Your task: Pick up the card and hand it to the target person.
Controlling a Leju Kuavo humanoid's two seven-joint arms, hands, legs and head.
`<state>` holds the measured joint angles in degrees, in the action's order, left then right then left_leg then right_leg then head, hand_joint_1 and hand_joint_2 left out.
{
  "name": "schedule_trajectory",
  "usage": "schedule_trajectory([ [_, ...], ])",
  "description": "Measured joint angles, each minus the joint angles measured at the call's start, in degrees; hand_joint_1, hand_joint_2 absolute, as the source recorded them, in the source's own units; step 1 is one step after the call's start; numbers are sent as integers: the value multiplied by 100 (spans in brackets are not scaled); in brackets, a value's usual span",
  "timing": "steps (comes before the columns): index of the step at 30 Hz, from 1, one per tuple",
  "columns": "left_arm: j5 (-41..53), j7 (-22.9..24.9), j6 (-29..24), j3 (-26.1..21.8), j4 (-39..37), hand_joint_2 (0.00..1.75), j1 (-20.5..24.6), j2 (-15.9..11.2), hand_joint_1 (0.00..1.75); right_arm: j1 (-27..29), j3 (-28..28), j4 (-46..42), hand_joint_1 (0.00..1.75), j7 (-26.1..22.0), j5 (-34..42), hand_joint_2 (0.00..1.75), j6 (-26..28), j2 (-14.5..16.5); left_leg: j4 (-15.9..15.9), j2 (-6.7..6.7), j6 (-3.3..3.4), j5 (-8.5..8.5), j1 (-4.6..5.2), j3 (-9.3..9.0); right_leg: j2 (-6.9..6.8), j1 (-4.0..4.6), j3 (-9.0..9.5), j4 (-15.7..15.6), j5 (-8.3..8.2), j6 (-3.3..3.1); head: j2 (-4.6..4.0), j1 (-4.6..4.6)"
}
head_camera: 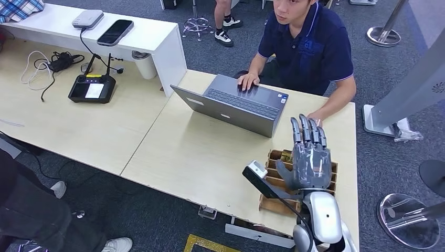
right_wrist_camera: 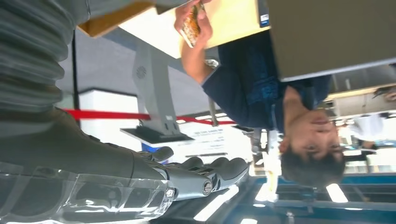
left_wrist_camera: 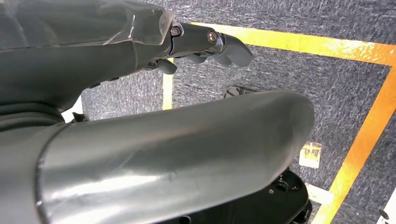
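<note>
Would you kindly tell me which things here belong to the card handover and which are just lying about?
Job: right hand, raised with nothing in it; wooden card tray beneath it; card held by the person.
Lying about: laptop, phone, black controller, cables.

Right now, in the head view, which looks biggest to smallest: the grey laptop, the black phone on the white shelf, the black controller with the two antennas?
1. Grey laptop
2. Black controller with two antennas
3. Black phone, though it lies farther from the camera, so its rank against the controller is unsure.
</note>
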<state>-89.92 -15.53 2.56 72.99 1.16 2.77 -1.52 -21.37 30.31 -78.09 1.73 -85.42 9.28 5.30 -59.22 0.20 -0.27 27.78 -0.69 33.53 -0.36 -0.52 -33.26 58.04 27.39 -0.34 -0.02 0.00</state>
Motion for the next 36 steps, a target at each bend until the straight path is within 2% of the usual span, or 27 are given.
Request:
schedule_trajectory([
  [8, -2, -5, -15, 0, 0, 0, 5, -11, 0, -894, 470, 941, 175, 392, -203, 175, -124, 30, 0, -4, 0, -5, 0, 0, -6, 0, 1, 0, -1, 0, 0, 1],
  [19, -2, -6, -9, -1, 0, 0, 2, 10, 0, -1215, 569, 1434, 171, 653, -225, 175, -253, 110, 0, -6, 0, -4, 0, 2, -6, 0, 0, 0, 0, 0, 0, 0],
  [26, -2, -5, -7, -1, 0, 0, 0, 10, 0, -1274, 580, 1594, 136, 668, -221, 175, -253, 113, 0, -7, 0, -4, 0, 2, -6, 0, 0, 0, 0, 0, 0, 0],
  [29, -2, 2, -7, -1, 0, 0, -1, 15, 0, -1275, 580, 1626, 129, 671, -220, 175, -278, 113, 0, -7, 0, -4, 0, 2, -6, 0, 0, 0, 0, 0, 0, 0],
  [33, -2, 5, -10, -1, 0, 0, -9, 37, 0, -1251, 580, 1633, 112, 691, -224, 175, -341, 110, 0, -6, 0, -4, 0, 1, -5, 0, -2, -1, 0, 0, 0, 0],
  [36, -2, 5, -11, -1, 0, 0, -24, 49, 0, -1183, 580, 1629, 106, 743, -245, 175, -367, 92, 0, -6, 0, -4, 0, 1, -5, 0, -3, -1, 0, 0, 0, 0],
])
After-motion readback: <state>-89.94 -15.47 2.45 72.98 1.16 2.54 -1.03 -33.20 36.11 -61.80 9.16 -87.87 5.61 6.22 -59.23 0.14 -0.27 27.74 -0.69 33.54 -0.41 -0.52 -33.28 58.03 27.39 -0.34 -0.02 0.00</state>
